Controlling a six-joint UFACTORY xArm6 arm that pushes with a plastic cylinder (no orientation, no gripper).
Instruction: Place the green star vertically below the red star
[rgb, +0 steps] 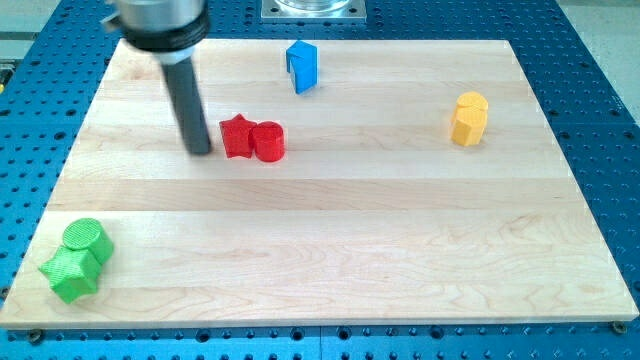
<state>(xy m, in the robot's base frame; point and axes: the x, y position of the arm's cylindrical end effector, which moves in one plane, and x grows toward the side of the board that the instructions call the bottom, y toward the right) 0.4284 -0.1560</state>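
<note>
My tip (201, 151) stands just left of the red star (236, 136), which touches the red cylinder (268, 141). There is no gripper, only the rod. The green star (70, 274) lies at the tabletop (350, 250) bottom-left corner, against the green cylinder (85, 240), near the edges; open room lies toward the right.

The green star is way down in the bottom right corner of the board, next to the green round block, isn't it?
Not quite. The green star does sit next to the green round block, touching it, but the camera view shows both in the bottom left corner of the board, not the bottom right. My tip is far from them, just left of the red star.
</note>
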